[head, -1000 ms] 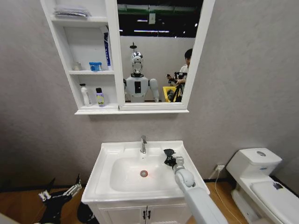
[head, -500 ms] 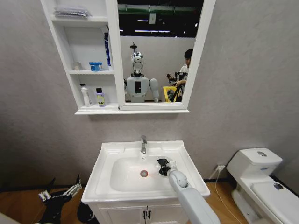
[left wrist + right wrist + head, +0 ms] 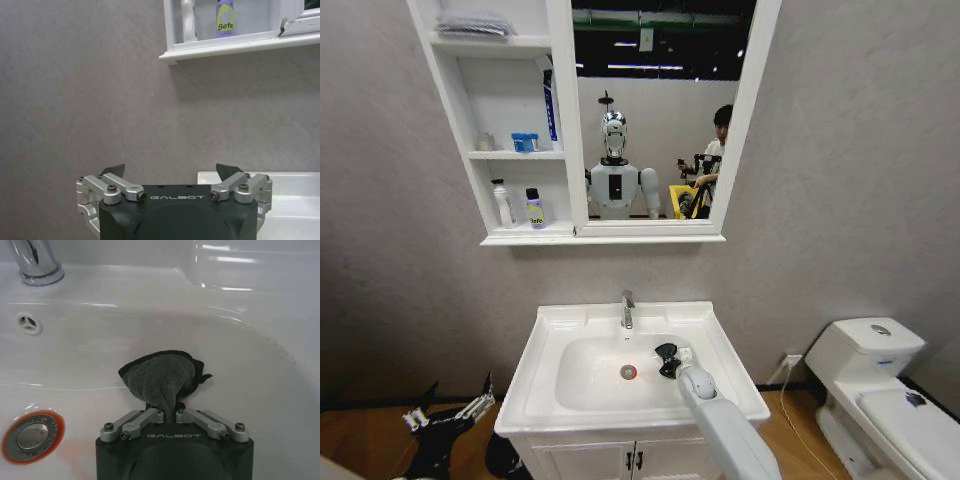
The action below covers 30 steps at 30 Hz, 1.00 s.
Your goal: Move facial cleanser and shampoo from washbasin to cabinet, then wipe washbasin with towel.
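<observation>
The right gripper [image 3: 170,415] is reaching down into the washbasin [image 3: 545,345], its fingers pinched tight on the dark grey towel [image 3: 162,377], which is bunching out ahead of them and seems to be pressing against the white bowl wall, though the contact itself is hard to make out. The towel is sitting just to the right of the red-ringed drain [image 3: 628,372] and in front of the chrome tap [image 3: 627,309]. Above the washbasin, the white facial cleanser [image 3: 501,204] and the lilac shampoo [image 3: 534,209] are standing side by side on the cabinet [image 3: 455,100] bottom shelf. The left gripper [image 3: 171,172] is hanging low beside the washbasin, its fingers spread wide and holding nothing.
</observation>
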{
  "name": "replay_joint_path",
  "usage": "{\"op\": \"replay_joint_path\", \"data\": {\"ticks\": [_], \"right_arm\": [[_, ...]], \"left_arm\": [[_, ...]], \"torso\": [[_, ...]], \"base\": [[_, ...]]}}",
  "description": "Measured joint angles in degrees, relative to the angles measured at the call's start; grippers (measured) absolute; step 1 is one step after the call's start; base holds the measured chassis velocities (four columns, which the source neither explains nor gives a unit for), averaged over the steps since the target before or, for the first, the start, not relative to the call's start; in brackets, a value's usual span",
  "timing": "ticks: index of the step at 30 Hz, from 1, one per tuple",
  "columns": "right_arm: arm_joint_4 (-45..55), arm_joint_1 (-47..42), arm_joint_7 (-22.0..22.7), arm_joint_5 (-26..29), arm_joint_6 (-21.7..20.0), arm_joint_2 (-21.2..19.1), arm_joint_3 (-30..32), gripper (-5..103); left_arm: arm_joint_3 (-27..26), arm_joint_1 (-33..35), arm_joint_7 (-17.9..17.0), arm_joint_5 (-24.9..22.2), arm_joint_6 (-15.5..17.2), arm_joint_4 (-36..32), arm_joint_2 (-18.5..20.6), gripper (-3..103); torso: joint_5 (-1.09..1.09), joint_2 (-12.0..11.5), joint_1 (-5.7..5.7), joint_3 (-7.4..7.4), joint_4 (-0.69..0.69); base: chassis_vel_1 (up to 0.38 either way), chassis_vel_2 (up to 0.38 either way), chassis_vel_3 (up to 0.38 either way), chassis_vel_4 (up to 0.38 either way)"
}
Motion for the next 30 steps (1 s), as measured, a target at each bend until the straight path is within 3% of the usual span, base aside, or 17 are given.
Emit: {"op": "replay_joint_path", "data": {"ticks": [22, 30], "right_arm": [[-8.62, 2.98, -3.15, 1.76, 1.39, 9.10, 0.77, 5], [-10.36, 3.42, -4.64, 1.73, 1.33, 10.74, 1.09, 5]], "left_arm": [[0.00, 0.00, 0.00, 0.00, 0.00, 0.00, 0.00, 100], [0.00, 0.00, 0.00, 0.00, 0.00, 0.00, 0.00, 100]], "torso": [[0.01, 0.00, 0.01, 0.02, -0.02], [0.00, 0.00, 0.01, 0.01, -0.02]], "base": [[0.000, 0.000, 0.000, 0.000], [0.000, 0.000, 0.000, 0.000]]}}
